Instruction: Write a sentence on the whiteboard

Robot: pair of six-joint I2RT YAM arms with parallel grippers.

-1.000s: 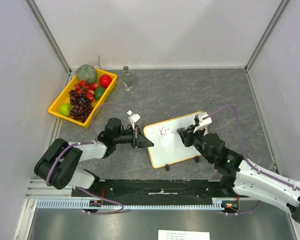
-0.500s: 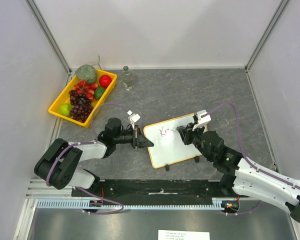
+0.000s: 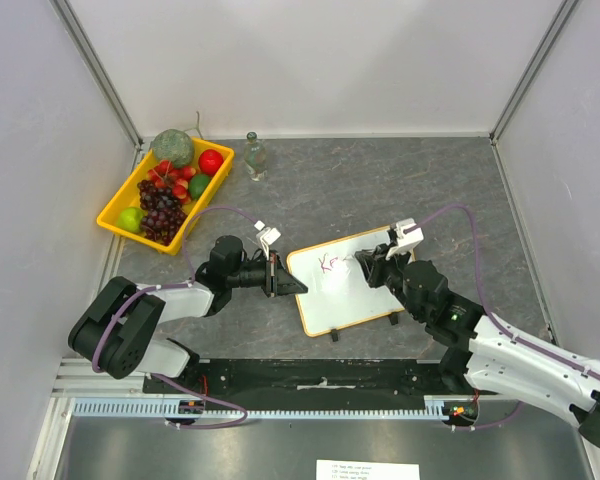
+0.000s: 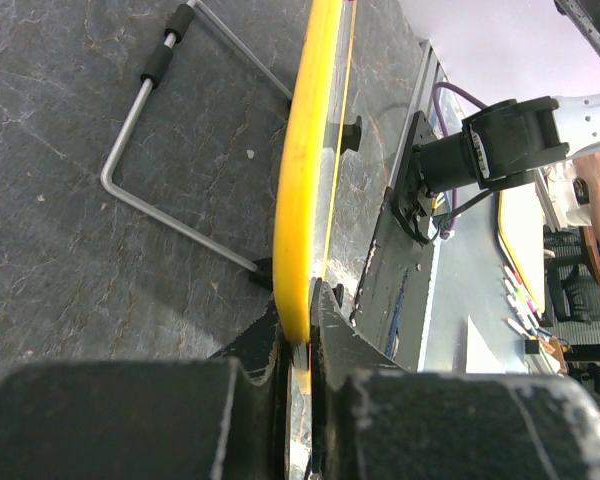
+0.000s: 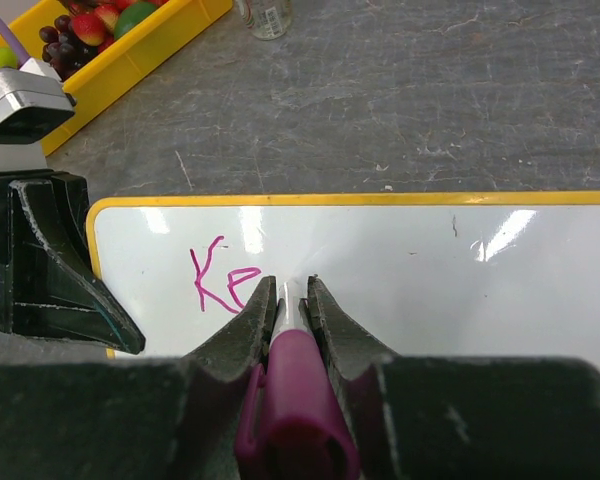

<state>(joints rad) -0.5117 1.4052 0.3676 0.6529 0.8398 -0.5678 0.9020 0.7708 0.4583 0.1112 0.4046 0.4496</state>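
Showing pink "Ke" (image 5: pixel 217 280), the whiteboard (image 5: pixel 430 280)

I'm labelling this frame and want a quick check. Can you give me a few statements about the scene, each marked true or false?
1. The left gripper is shut on the yellow edge of the whiteboard. True.
2. The right gripper is empty. False: it holds a magenta marker.
3. The board is blank. False: the magenta letters "Ke" are written on it.
4. The glass bottle stands on the table beside the yellow fruit tray. True.
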